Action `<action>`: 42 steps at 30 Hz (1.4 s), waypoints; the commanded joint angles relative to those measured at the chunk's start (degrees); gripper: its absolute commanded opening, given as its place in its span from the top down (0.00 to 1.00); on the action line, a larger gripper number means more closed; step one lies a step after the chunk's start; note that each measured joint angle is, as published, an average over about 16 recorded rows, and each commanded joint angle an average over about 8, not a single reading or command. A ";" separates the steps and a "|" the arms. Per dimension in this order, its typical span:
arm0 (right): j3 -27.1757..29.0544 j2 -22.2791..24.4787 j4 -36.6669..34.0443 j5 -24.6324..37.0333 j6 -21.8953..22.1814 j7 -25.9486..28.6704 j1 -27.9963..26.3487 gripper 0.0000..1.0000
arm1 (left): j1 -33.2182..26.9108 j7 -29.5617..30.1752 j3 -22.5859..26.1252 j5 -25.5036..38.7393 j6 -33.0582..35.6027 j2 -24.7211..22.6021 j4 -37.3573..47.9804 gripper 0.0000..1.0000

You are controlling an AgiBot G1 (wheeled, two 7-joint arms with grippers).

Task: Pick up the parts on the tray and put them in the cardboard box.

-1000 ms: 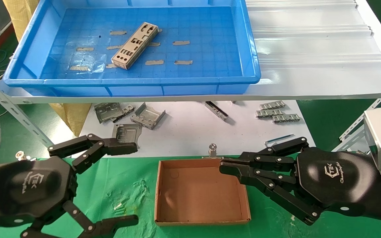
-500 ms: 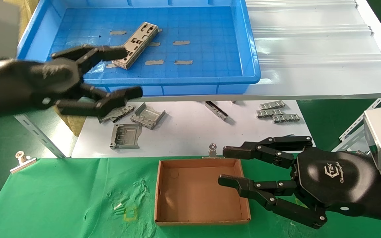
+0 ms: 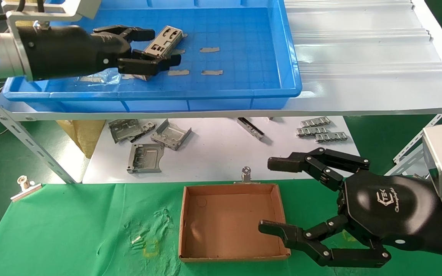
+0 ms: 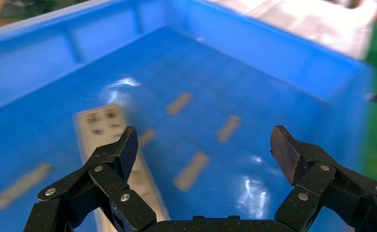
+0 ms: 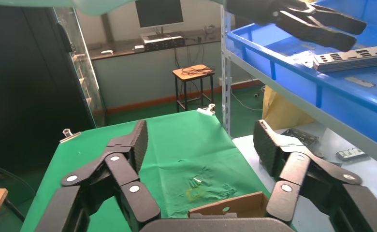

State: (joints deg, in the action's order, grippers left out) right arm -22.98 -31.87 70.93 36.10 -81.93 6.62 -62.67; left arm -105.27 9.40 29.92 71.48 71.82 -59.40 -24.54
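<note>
left gripper is over the tray on the upper shelf, fingers spread, above the part; one finger sits above the plate and the other in front of it, and whether either touches it cannot be told. part lies flat and slanted on the grid floor among strips of tan tape, its far end clear of the gripper. in the left wrist view the left gripper is wide apart with the part under one finger and blue floor showing between the tips. right gripper is low over the green cloth, fingers wide apart, around the right edge of the box, one tip over the box floor, the other beyond its far corner. box holds nothing. below the shelf, on the white sheet, lie grey brackets and ridged strips. in the right wrist view the right gripper is spread above the cloth
</note>
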 commanded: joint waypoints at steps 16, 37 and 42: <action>0.00 0.00 0.00 0.00 0.00 0.00 0.00 0.00 | -6.82 -7.71 1.60 3.66 -5.57 -5.63 16.33 0.00; 0.00 0.00 0.00 0.00 0.00 0.00 0.00 0.00 | -8.08 -10.33 1.93 4.31 -8.84 -8.12 21.35 1.00; 0.00 0.00 0.00 0.00 0.00 0.00 0.00 0.00 | -7.76 -10.28 1.95 4.34 -9.58 -8.34 21.90 1.00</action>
State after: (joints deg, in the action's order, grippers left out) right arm -22.98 -31.87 70.93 36.10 -81.93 6.62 -62.67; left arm -113.02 -1.17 31.75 75.65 62.24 -67.69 -2.83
